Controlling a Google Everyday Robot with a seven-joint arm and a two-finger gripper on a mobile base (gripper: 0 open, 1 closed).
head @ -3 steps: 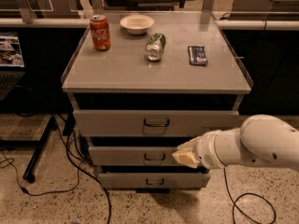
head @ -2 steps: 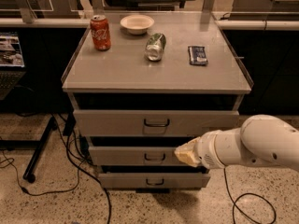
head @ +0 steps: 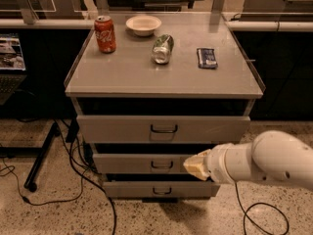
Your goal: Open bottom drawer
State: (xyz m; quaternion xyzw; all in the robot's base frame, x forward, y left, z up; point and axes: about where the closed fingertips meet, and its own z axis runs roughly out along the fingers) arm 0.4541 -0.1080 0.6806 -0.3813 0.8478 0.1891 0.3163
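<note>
A grey metal cabinet has three drawers. The bottom drawer is the narrowest and shortest, with a small dark loop handle at its centre. Above it are the mid-sized drawer and the widest top drawer. My gripper comes in from the right on a thick white arm. Its pale tip lies in front of the right part of the mid-sized drawer, above and to the right of the bottom drawer's handle.
On the cabinet top stand a red soda can, a white bowl, a green can on its side and a dark snack packet. Black cables and a stand leg lie on the floor at left.
The gripper has shifted slightly down in front of the mid-sized drawer. The drawers have not moved.
</note>
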